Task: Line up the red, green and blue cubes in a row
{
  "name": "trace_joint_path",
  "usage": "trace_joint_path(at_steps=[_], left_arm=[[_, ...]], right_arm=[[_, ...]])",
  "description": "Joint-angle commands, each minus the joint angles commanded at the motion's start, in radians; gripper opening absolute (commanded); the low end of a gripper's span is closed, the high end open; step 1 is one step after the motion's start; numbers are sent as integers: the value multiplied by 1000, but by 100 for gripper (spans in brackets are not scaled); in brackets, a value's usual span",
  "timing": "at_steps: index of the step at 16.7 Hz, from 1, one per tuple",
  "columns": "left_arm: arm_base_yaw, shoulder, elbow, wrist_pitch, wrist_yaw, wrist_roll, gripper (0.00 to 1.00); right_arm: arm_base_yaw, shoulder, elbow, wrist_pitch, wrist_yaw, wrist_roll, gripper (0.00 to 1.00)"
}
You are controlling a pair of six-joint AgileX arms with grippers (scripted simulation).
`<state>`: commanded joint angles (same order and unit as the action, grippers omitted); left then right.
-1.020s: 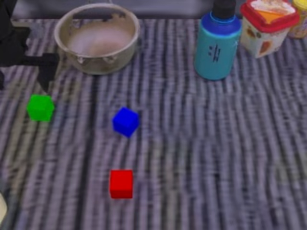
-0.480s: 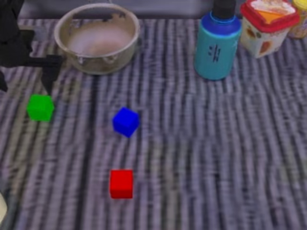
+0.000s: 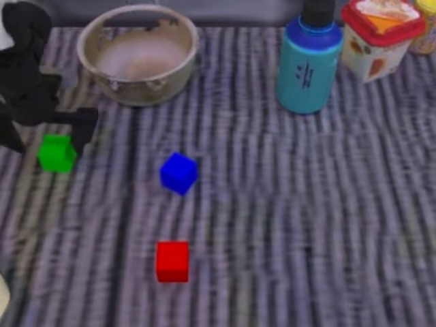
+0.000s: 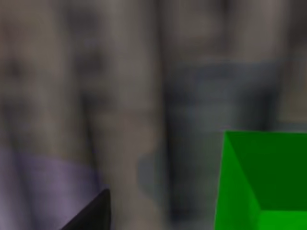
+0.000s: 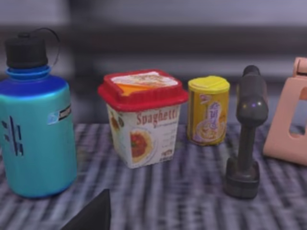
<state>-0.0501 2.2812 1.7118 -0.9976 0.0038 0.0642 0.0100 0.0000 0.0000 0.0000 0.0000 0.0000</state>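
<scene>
The green cube (image 3: 56, 153) lies at the left of the striped cloth. My left gripper (image 3: 48, 134) hangs over it, open, with one black finger (image 3: 84, 125) to the cube's right and the other at its left. In the left wrist view the green cube (image 4: 264, 182) fills one corner close up, beside a single dark fingertip (image 4: 93, 215). The blue cube (image 3: 178, 172) sits near the middle left and the red cube (image 3: 172, 261) lies nearer the front. My right gripper (image 5: 153, 227) is parked outside the top view, open, with one fingertip (image 5: 93, 214) showing.
A metal pot (image 3: 138, 54) stands at the back left, close behind my left arm. A teal bottle (image 3: 308, 63) and a red-lidded spaghetti tub (image 3: 380, 37) stand at the back right. A yellow can (image 5: 207, 111), a dark power drill and a pink object (image 5: 288, 120) are in the right wrist view.
My left gripper has moved forward and down from beside the pot to the green cube and now straddles it. The three cubes have not moved.
</scene>
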Motion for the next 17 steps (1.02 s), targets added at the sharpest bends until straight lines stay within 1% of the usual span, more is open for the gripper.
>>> trace_joint_path(at_steps=[2,6,17], left_arm=[[0,15,-32,45,0,0,100],[0,18,-38,52,0,0,100],[0,18,-38,52,0,0,17]], right_arm=[[0,0,0,0,0,0,100],[0,0,0,0,0,0,100],[0,0,0,0,0,0,100]])
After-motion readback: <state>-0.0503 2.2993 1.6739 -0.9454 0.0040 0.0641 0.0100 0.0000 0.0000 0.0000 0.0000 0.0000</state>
